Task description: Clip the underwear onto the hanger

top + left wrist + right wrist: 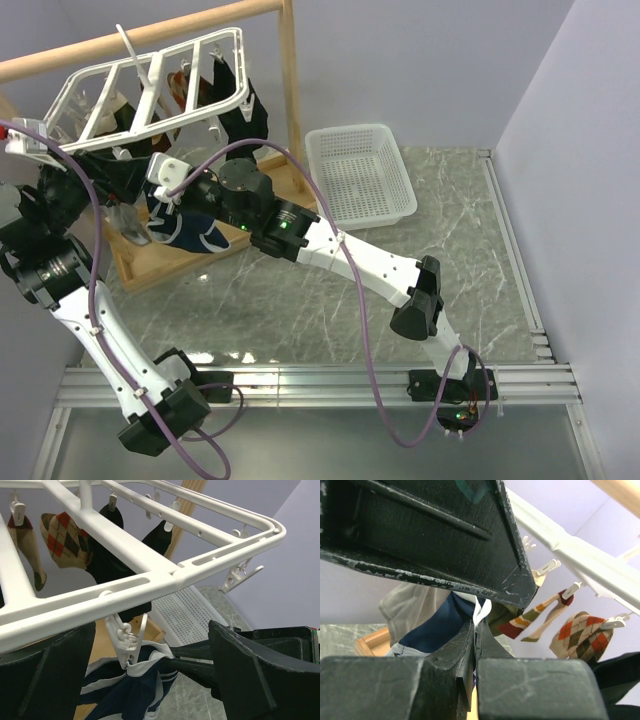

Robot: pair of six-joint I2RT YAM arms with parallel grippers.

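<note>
Beneath hanger (150, 577), underwear (131, 690) hanging lengthwise down — right hand (474, 624) pinching it.

The right claw (475, 630) presses its two fingers together on the navy underwear (437, 627), whose white trim bunches at the fingertips. A beige cloth (402, 607) hangs farther back on the left. To the right, the white hanger (555, 532) carries clipped argyle socks (580, 635).

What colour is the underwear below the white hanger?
The underwear is navy blue with thin white trim; the left wrist view shows it best.
</note>
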